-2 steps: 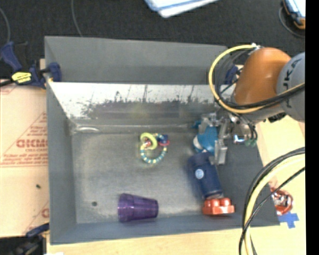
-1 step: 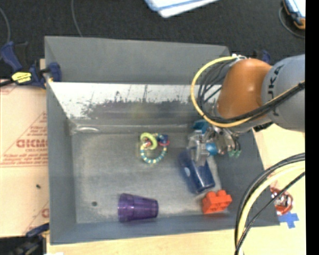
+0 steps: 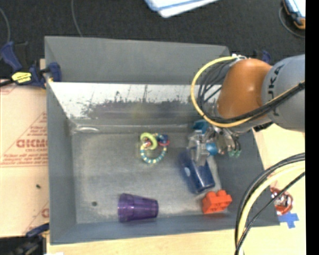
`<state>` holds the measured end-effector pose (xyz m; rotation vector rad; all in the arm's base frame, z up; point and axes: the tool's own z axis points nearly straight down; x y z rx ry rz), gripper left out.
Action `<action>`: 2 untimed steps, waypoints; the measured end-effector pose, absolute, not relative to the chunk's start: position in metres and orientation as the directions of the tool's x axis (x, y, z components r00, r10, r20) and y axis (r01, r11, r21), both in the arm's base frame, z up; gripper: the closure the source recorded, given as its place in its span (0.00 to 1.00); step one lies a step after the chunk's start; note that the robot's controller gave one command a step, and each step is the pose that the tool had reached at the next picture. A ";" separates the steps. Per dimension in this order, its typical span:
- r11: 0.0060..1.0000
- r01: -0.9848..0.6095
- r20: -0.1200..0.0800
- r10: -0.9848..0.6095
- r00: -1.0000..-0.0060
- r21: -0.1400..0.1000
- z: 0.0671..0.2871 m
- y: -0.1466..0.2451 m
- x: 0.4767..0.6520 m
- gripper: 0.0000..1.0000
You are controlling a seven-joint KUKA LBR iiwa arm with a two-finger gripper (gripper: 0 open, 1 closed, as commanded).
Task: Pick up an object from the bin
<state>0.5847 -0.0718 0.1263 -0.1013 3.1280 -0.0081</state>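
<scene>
Grey bin on light wood and cardboard | pincer over blue oblong thing | open or closed: cannot tell

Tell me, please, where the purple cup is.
In the camera view, the purple cup lies on its side by the bin's lower wall, left of the orange brick.

Only 2 dark letters, prob. "KA" & cut off at both ends, can be read on the grey arm casing, just right of its orange cover, above the bin at its right side.
</scene>
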 end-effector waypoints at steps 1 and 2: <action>0.998 0.056 -0.010 0.056 -0.998 -0.002 0.125 -0.062 0.617 1.00; 1.000 -0.009 -0.016 -0.009 -1.000 -0.006 0.140 -0.059 0.607 1.00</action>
